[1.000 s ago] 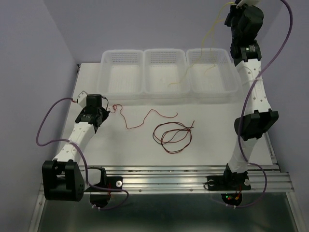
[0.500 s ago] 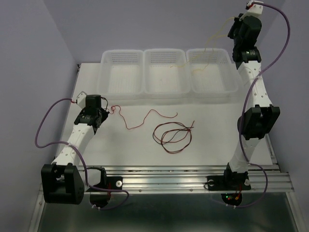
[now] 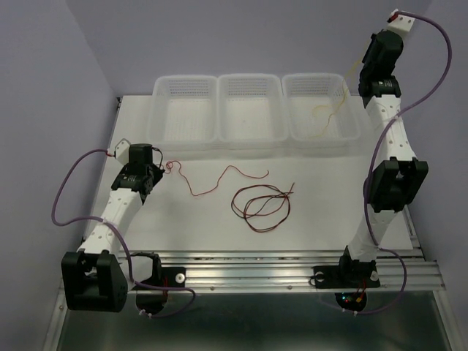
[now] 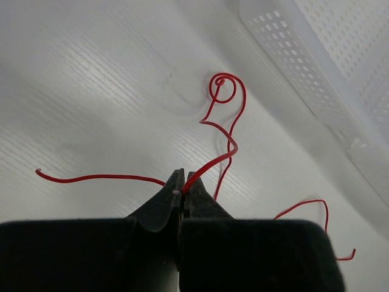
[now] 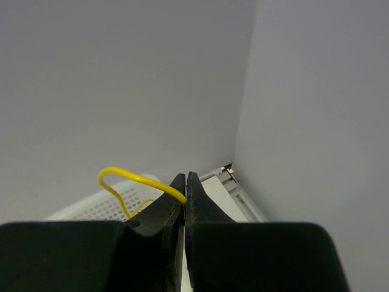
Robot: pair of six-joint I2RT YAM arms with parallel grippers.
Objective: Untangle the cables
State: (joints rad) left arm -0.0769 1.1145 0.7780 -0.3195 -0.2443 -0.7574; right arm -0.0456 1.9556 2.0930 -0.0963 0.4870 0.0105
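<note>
**Two pinches, seen close and from above**

Two wrist views gave us what the top view could not: the left gripper [image 4: 182, 184] had its jaws pressed together on the red cable [image 4: 230, 134]. The right gripper [image 5: 185, 182], high by the far right corner, was clamped on the yellow cable [image 5: 130, 177]. Only from above did we see the layout. The red cable ran right across the white table [image 3: 329, 197]. A dark coil [image 3: 263, 205] lay loose near its right end, apart from it. The yellow cable hung down into the right basket [image 3: 307, 137] at the far edge. Violet-grey walls [image 3: 44, 88] closed in left and far. Bare table showed between the dark coil and the right arm [image 3: 391, 183].
</note>
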